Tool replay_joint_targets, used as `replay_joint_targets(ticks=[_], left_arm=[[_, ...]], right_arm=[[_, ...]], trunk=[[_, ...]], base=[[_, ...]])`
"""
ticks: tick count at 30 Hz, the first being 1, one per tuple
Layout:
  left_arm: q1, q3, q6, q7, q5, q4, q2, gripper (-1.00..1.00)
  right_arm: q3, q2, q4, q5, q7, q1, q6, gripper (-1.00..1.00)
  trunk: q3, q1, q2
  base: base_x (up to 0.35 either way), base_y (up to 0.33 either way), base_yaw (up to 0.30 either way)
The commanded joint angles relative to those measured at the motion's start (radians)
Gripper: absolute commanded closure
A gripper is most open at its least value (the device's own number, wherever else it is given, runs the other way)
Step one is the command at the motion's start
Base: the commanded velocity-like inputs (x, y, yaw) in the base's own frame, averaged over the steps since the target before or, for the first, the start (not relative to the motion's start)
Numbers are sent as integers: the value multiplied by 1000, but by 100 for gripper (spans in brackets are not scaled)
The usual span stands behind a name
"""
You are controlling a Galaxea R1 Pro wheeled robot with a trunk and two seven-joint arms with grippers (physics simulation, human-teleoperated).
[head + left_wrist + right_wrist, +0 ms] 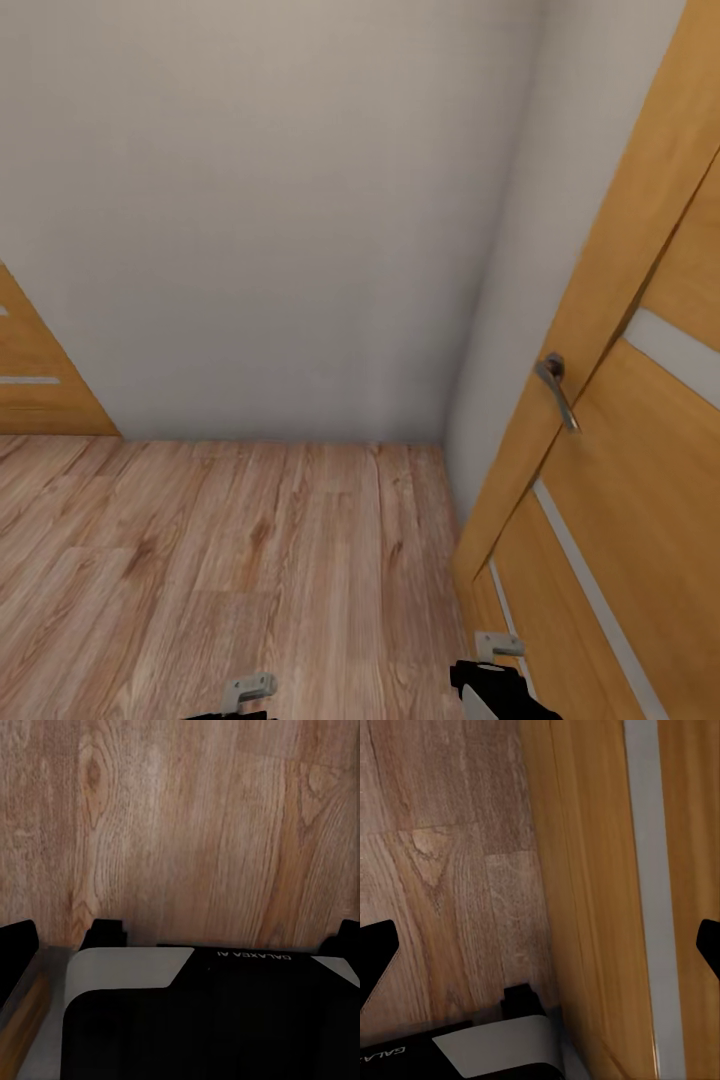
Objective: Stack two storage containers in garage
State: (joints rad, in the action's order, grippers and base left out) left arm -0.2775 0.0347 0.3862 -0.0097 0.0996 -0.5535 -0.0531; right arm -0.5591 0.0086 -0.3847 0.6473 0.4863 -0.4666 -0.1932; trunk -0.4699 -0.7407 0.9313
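The robot faces a corner beside a wooden door (640, 480) on plank flooring (250, 560) — both grippers spread apart, empty, no container visible — so it should turn slowly, clear of the door.

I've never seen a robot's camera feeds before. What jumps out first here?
The orange wooden door at the head view's right stands out, with pale inset strips and a metal handle. Ahead is a bare beige wall meeting light plank flooring, a corner with nothing standing in it. The right wrist view shows that door close beside the robot.
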Motion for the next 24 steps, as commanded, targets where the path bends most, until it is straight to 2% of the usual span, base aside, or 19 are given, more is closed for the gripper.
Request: replay_joint_targets(ticks=[1, 24], left_arm=[[0, 4, 7, -1, 9, -2, -1, -100], [0, 4, 6, -1, 9, -2, -1, -100]], right_arm=[[-8, -1, -2, 5, 8, -1, -6, -100], [-8, -1, -2, 3, 8, -1, -6, -100]], trunk=[[-1, -1, 1], [-1, -1, 1]], base=[[319, 0, 0], [317, 0, 0]])
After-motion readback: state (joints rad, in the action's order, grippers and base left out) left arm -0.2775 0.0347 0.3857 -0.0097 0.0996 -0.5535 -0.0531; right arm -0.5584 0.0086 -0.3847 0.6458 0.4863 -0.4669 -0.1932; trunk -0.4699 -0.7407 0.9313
